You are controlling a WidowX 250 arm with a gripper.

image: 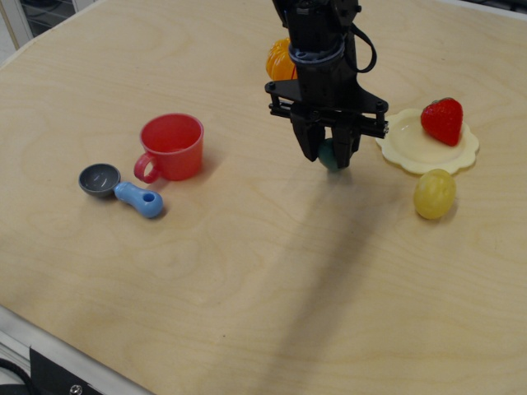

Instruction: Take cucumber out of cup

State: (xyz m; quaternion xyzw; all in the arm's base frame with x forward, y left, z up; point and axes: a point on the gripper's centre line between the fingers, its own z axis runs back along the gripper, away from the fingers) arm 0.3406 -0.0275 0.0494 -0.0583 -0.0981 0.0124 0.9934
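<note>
Cucumber (329, 154) sits clamped in the gripper (329, 156), low over bare table (247, 271) at three o'clock from the cup (173, 146), seemingly for set-down.

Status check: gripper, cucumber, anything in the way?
Gripper shut on cucumber, low over table. Cucumber out of cup. Plate close on one side; nothing under it.

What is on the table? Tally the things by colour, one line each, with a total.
Red: 2, the cup and strawberry
Orange: 1, the orange
Yellow: 2, the lemon and plate
Teal: 1, the cucumber in the gripper
Grey and blue: 1, the scoop
Total: 7
</note>
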